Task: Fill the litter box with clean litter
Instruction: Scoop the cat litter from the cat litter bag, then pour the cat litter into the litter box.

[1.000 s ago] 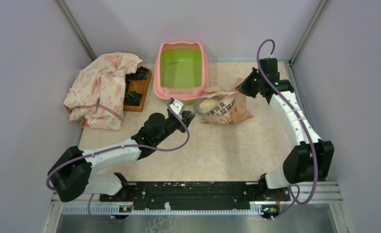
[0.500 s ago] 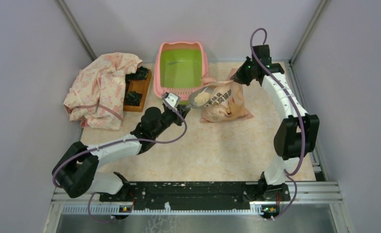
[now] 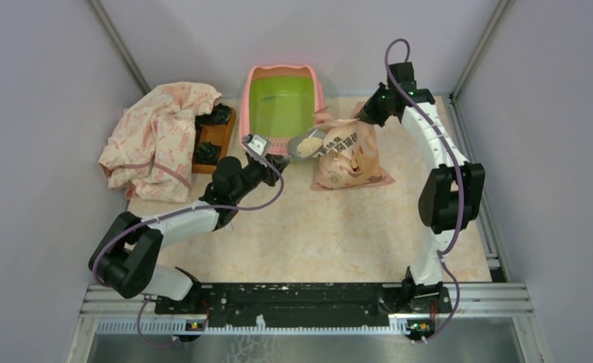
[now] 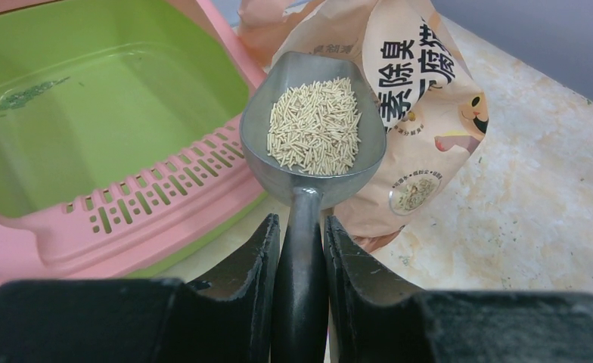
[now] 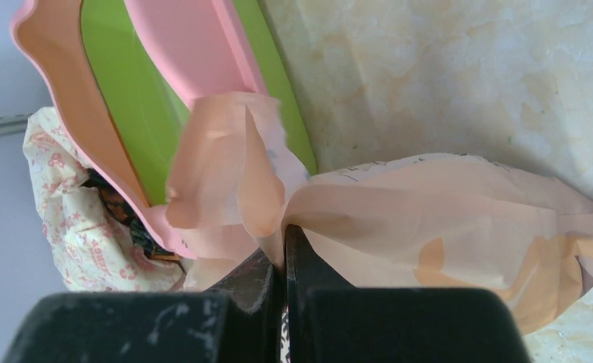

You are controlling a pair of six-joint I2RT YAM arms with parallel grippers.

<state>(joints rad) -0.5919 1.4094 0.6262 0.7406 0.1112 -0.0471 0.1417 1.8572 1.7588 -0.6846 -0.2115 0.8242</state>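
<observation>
The left tool (image 4: 301,249) grips the scoop (image 4: 354,180) level, likely so no litter (image 4: 314,125) spills, just beside the litter box (image 4: 127,227), upper centre overhead. The right tool (image 5: 284,249) pinches the bag (image 5: 430,219) by its top, probably to steady it.

L to R: cloth (image 3: 157,140), litter box (image 3: 282,102), scoop (image 3: 306,144), litter bag (image 3: 350,155), all but the scoop on table (image 3: 339,227)

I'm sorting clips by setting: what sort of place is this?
Probably a robot test cell, not a home: plain grey walls enclose the table, and a black base rail carries the left arm and right arm.
</observation>
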